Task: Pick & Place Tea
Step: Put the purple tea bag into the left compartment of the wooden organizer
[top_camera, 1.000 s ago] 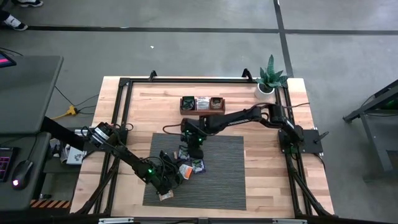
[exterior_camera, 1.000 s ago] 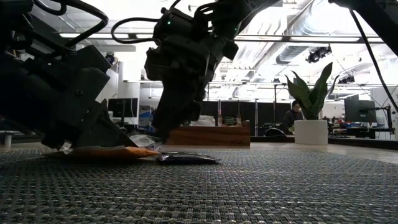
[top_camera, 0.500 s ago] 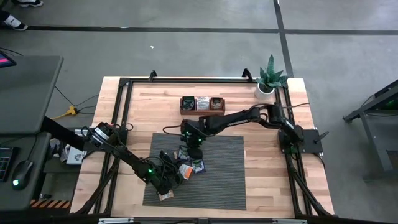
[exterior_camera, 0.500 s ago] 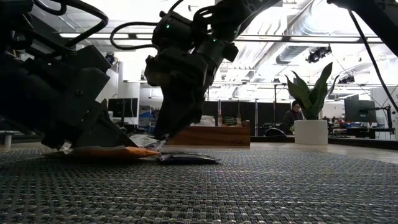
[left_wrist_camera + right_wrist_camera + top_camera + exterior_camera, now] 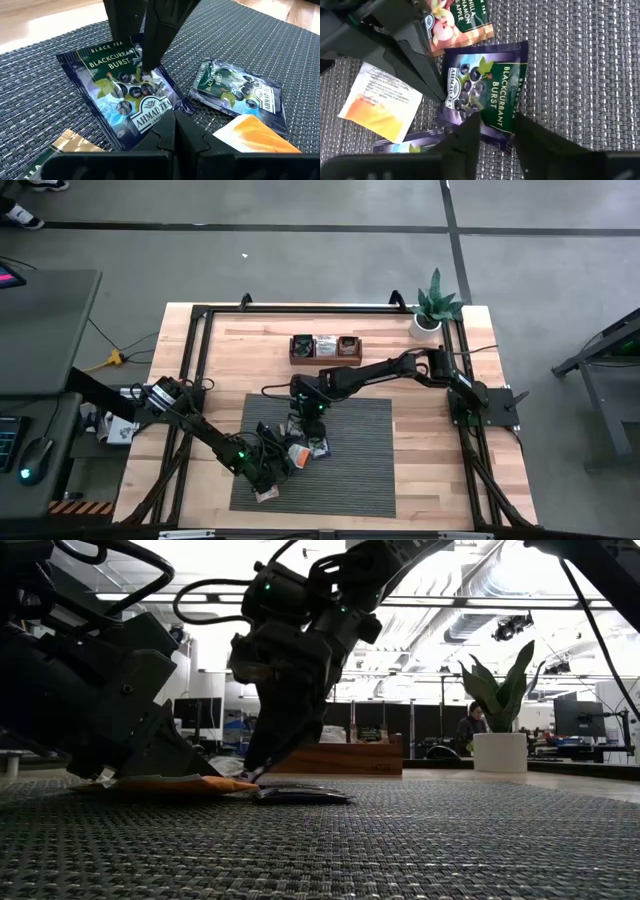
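The blackcurrant sachet (image 5: 485, 92) lies flat on the mat (image 5: 360, 470), a little left of the mat's centre in the high view, and the right gripper (image 5: 496, 127) stands right over it with a finger at either side of the sachet's edge. Over the last second those fingers have drawn in from a wider spread to a narrow gap. They are still closing on the sachet's edge, and it is not yet lifted, so the pick seems about to complete.

At about 3 o'clock of it in the left wrist view lies a second blackcurrant sachet (image 5: 239, 94), with an orange sachet (image 5: 252, 132) by that at 6 o'clock and a tan one (image 5: 70, 145) off at 7 o'clock.

The left gripper (image 5: 175, 117), clenched with nothing in it, has stayed low on the mat, its tip at the first sachet's near edge. The wooden tray (image 5: 325, 348) waits well off at 12 o'clock, probably the place to drop.
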`<state>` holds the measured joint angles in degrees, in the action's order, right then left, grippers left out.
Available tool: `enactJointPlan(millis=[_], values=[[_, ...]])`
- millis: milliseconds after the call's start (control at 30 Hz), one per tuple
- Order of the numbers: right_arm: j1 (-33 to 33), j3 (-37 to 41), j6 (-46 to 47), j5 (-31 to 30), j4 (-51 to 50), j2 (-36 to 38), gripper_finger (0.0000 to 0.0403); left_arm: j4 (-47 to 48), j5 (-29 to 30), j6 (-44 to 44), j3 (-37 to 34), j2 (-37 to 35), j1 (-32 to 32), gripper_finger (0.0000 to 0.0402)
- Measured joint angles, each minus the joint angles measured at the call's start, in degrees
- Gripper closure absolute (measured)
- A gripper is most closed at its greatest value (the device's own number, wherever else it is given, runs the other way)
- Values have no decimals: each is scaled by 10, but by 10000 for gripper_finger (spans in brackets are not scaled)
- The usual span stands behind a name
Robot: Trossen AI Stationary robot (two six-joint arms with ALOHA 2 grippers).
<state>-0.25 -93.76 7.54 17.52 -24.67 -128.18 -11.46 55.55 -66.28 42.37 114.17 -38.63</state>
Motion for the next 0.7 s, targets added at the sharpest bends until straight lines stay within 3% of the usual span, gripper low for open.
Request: enactJointPlan(millis=[267,467,700], values=[[-1,0,-7,2,0,0,395,0,0,0,0,0,0,401],[-1,0,-11,8,-1,0,400,-2,0,6,0,0,0,401],[-1,0,-11,9,-11,0,401,-14,7,76,-2,-24,-16,385]])
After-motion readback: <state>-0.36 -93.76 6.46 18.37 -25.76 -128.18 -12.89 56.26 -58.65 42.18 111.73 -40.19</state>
